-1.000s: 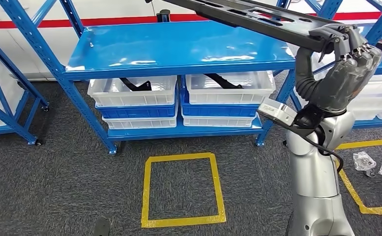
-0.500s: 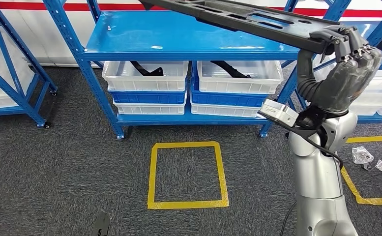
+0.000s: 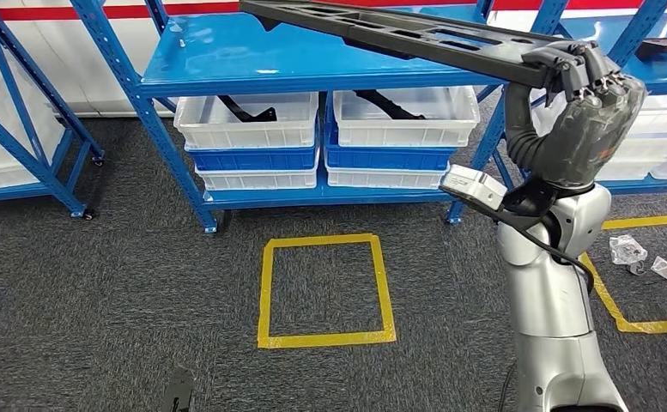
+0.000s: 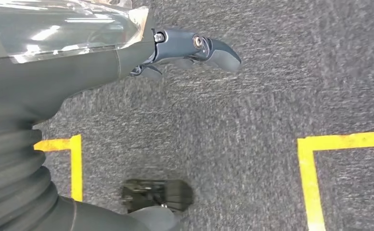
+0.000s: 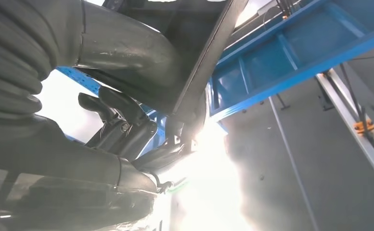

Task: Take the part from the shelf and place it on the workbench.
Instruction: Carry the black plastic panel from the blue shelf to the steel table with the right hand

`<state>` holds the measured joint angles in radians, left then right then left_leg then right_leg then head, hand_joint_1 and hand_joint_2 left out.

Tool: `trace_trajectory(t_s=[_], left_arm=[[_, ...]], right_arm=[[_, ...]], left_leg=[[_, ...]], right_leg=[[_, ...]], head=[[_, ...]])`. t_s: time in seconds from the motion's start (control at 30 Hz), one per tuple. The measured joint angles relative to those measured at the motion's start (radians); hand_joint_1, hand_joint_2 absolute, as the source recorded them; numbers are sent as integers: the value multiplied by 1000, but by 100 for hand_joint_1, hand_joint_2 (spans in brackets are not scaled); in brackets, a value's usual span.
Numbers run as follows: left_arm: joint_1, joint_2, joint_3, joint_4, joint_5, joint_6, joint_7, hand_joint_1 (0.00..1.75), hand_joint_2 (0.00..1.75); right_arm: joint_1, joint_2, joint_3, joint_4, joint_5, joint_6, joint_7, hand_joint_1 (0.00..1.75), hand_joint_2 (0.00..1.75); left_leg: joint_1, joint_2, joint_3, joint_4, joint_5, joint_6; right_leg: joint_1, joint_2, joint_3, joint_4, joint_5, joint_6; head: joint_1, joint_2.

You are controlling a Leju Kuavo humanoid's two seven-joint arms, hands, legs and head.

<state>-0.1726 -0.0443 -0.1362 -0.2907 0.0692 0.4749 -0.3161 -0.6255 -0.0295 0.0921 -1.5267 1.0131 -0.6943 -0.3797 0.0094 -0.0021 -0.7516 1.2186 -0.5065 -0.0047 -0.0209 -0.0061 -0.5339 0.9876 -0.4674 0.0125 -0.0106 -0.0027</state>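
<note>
A long flat black part (image 3: 398,36) with cut-outs hangs level in the air in front of the blue shelf (image 3: 312,60). My right hand (image 3: 589,94) grips its right end, raised high at the right of the head view. In the right wrist view the part (image 5: 209,57) runs as a dark bar away from the right hand (image 5: 127,125), fingers wrapped around it. My left hand (image 4: 185,48) hangs over the grey carpet and holds nothing, its fingers loosely extended.
White and blue bins (image 3: 248,129) with black parts sit on the shelf's lower level. A yellow tape square (image 3: 325,292) marks the carpet in front. More tape lines (image 3: 621,292) and plastic scraps (image 3: 647,262) lie at the right. Another blue rack (image 3: 21,129) stands at the left.
The whole view has shifted: the shelf and the tape square have slid up a little between frames. My right hand still grips the part the same way.
</note>
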Motion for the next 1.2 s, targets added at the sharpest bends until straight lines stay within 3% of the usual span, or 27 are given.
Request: trace_trajectory(t_s=[0.03,0.07,0.1,0.2,0.23,0.37,0.4,0.47,0.53,0.57,0.63,0.7,0.77,0.83,0.87,0.9,0.97,1.0,1.03,1.07,1.1,1.13,1.2], left_arm=[[0,0,0,0,1,0,0,0,175],[0,0,0,0,1,0,1,0,175],[0,0,0,0,1,0,1,0,175],[-3,0,0,-3,1,3,1,0,175],[-4,0,0,-4,2,4,1,0,175],[-5,0,-1,-5,8,6,1,0,175],[-7,0,-2,-5,10,7,1,0,175],[-9,0,-3,-5,12,8,0,0,175],[-10,-1,-4,-5,13,9,0,0,175],[-10,-1,-4,-5,14,10,0,0,175],[-10,-2,-4,-5,15,13,-2,0,175],[-10,-2,-5,-6,16,14,-3,0,175],[-10,-2,-6,-7,15,15,-4,0,175],[-10,-2,-8,-8,15,16,-5,0,175],[-9,-1,-9,-8,15,16,-5,0,175],[-8,-1,-11,-8,15,15,-5,0,175],[-7,0,-14,-9,13,15,-5,0,175],[-7,0,-16,-9,12,14,-5,0,175],[-7,-1,-18,-9,9,14,-4,0,175],[-7,-1,-21,-9,8,14,-3,0,175],[-7,-1,-23,-9,6,14,-2,0,175],[-8,-1,-25,-10,6,14,-1,0,175],[-10,-1,-27,-11,5,12,-1,0,175]], right_arm=[[0,2,1,2,0,0,0,175,175],[0,3,1,5,0,0,-1,175,175],[0,4,1,6,0,0,-1,175,175],[-4,4,1,8,-2,0,-4,175,175],[-6,5,2,9,-3,0,-5,175,175],[-10,5,1,11,-6,0,-8,175,175],[-10,4,0,11,-8,0,-9,175,175],[-11,2,-1,11,-11,0,-9,175,175],[-11,0,-2,12,-16,0,-10,175,175],[-10,-1,-2,13,-17,0,-11,175,175],[-10,-3,-2,14,-18,0,-12,175,175],[-12,-5,-2,14,-18,0,-13,175,175],[-13,-5,-2,14,-17,0,-13,175,175],[-13,-6,-3,14,-17,0,-13,175,175],[-14,-6,-3,14,-16,0,-13,175,175],[-13,-6,-3,14,-16,0,-12,175,175],[-13,-6,-3,14,-16,0,-12,175,175],[-13,-6,-3,14,-17,0,-12,175,175],[-11,-7,-4,13,-18,0,-12,175,175],[-9,-7,-4,13,-20,0,-12,175,175],[-5,-8,-4,13,-21,0,-12,175,175],[-2,-9,-4,13,-21,0,-12,175,175],[3,-12,-5,9,-22,0,-12,175,175]], left_leg=[[2,0,-11,54,-21,-3],[3,0,-8,75,-23,-5],[5,0,17,55,-10,-6],[9,-3,146,-129,38,1],[7,-4,168,-169,42,6],[-2,-3,163,-198,58,34],[-1,-1,157,-202,67,44],[0,2,140,-207,86,57],[-1,3,117,-207,104,60],[-1,4,104,-206,114,59],[0,4,79,-205,134,53],[0,4,58,-204,154,43],[-2,4,49,-206,175,30],[-1,2,47,-212,195,17],[1,1,43,-211,192,12],[3,0,35,-198,170,6],[7,-1,10,-116,73,-2],[8,-1,-4,-50,20,-5],[9,-1,-14,16,-14,-8],[10,-1,-16,67,-25,-10],[11,-1,-4,88,-13,-11],[12,-1,25,74,10,-11],[12,-1,129,-39,33,-5]], right_leg=[[1,0,-7,2,5,-1],[2,0,-15,5,8,0],[2,0,-21,9,11,1],[4,0,-40,25,16,6],[6,0,-46,28,20,12],[5,1,-69,36,25,39],[5,1,-80,57,7,38],[5,3,-118,154,-62,28],[5,4,-150,275,-119,25],[4,4,-150,304,-125,31],[-1,4,-99,257,-91,52],[-4,4,-5,121,-65,64],[3,6,49,31,-70,56],[8,8,42,22,-65,40],[4,7,36,23,-57,31],[1,6,28,24,-46,20],[-4,4,7,24,-21,1],[-1,4,-7,24,-9,-5],[1,4,-22,25,3,-9],[3,4,-38,26,15,-9],[4,4,-53,26,27,-8],[5,4,-67,26,38,-6],[6,5,-89,28,58,4]], head=[[0,0],[0,0],[0,0],[0,0],[1,0],[2,0],[3,0],[5,0],[6,0],[6,0],[6,0],[7,0],[4,0],[1,0],[2,0],[1,0],[-2,0],[-3,0],[-4,0],[-4,0],[-5,0],[-5,0],[-5,0]])
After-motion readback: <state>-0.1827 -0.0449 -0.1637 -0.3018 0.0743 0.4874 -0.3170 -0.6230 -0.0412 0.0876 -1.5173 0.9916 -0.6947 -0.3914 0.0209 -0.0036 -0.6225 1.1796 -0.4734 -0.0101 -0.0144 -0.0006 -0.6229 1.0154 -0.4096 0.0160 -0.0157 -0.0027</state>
